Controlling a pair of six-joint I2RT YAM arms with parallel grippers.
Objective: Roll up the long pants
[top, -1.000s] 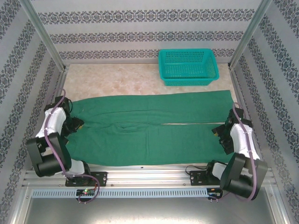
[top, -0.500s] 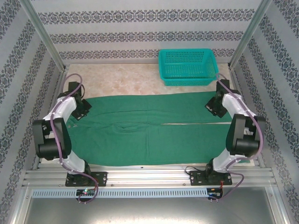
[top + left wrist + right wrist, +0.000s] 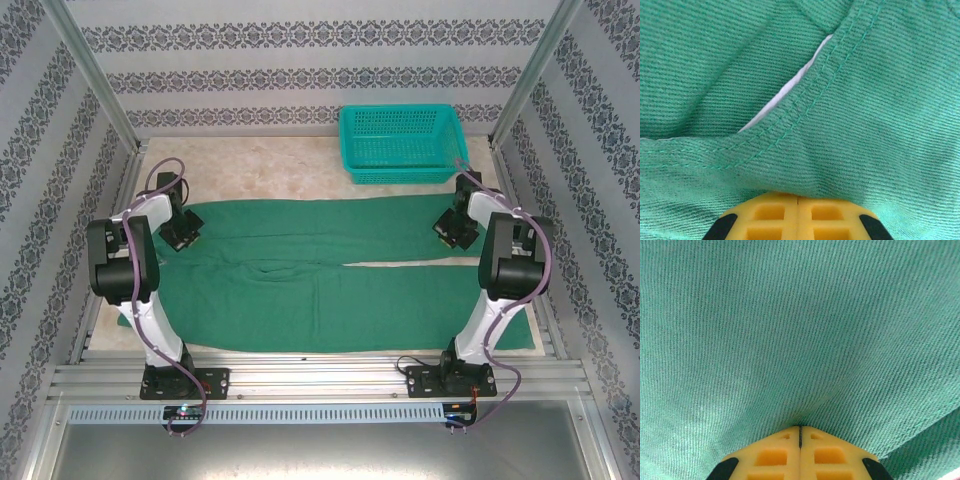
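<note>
Both arms have swung from about midway along the ends of the garment to its far edge, the side facing the basket. Both pairs of jaws, apart a second ago, are now together.

Table [image 3: 270,170]: pale mottled surface carrying all items.

Long pants [image 3: 330,290]: plain dark green cloth, spread flat and unrolled on the near side of the basket. The waist lies to the basket's left. Both legs run rightward past the basket's right end, with a thin pale gap between them. The left wrist view shows a double-stitched seam [image 3: 805,95] with white pocket lining [image 3: 782,97] in the slit.

Basket [image 3: 402,143]: teal plastic mesh, upright, mesh floor in full view, set slightly apart from the far edge of the pants.

Left gripper [image 3: 183,232]: at the far waist corner, well left of the basket. Its yellow pads [image 3: 772,212] are clamped on a fold of the cloth.

Right gripper [image 3: 452,228]: at the far cuff, just nearer than the basket's right end. Its pads [image 3: 772,457] are pinched on the cloth, and a crease converges at their tips.
</note>
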